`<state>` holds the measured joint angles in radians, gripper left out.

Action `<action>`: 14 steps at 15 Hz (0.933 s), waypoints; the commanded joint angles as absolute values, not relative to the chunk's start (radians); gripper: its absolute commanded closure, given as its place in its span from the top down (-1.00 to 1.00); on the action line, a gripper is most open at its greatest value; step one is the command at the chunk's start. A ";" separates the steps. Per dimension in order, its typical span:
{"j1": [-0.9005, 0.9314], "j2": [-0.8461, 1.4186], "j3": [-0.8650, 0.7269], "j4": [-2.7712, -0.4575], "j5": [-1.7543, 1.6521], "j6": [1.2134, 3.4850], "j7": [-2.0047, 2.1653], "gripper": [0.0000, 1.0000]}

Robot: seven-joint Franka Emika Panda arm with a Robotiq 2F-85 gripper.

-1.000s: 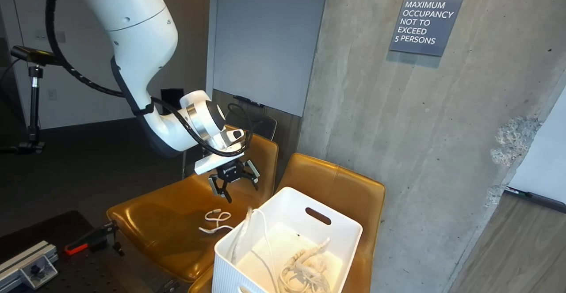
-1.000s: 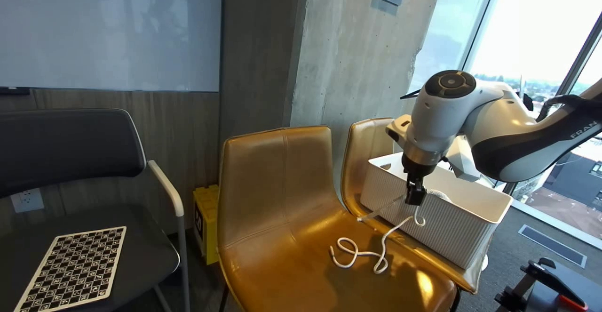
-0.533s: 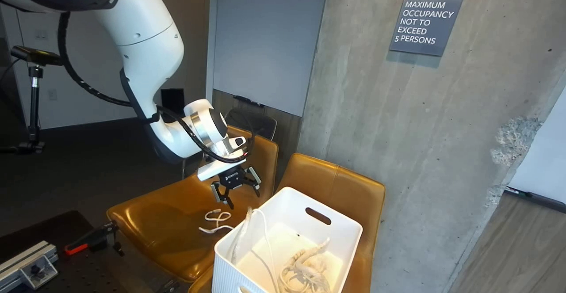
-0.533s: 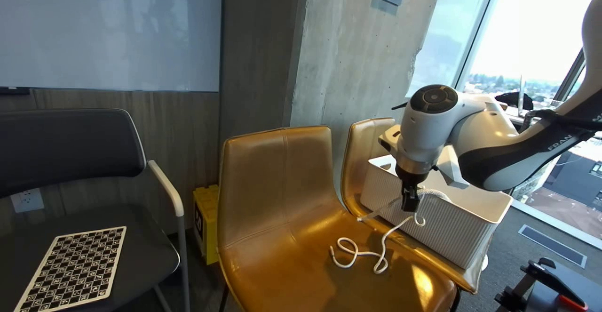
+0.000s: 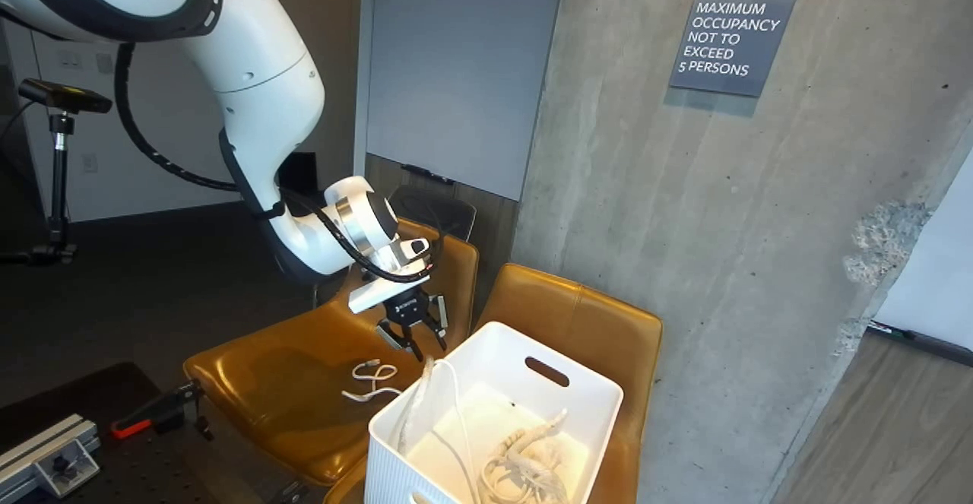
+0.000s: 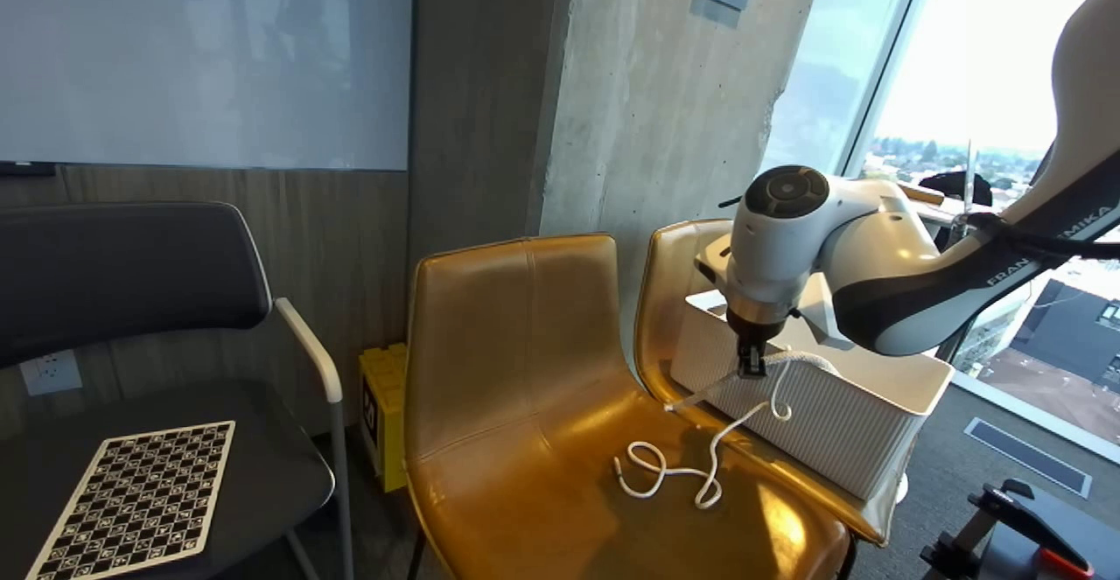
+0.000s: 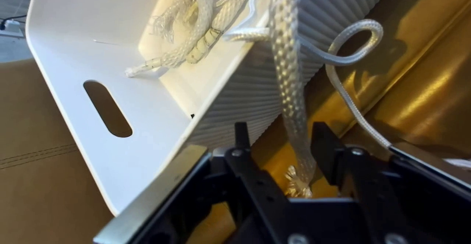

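Braided rope (image 7: 291, 82), white bin (image 7: 151, 119) — both partly beyond the wrist view's top edge

Gripper (image 5: 430, 350) narrower, nearer thick rope (image 7: 289, 74)

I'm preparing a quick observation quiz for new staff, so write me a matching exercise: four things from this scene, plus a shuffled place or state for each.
Things:
1. bin
2. thick rope
3. claw
4. patterned board

Places or states:
A. open
B. lying on a dark chair
C. standing on a brown chair
D. sticking out over the bin's edge

Pairs: 1-C, 2-D, 3-A, 4-B
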<state>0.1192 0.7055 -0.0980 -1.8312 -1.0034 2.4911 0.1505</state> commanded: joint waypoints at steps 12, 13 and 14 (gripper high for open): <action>0.089 0.683 -0.098 -1.839 -1.005 2.483 0.159 -0.96; 0.089 0.657 -0.092 -1.859 -1.000 2.486 0.156 -0.96; 0.088 0.637 -0.086 -1.874 -0.996 2.487 0.153 -0.96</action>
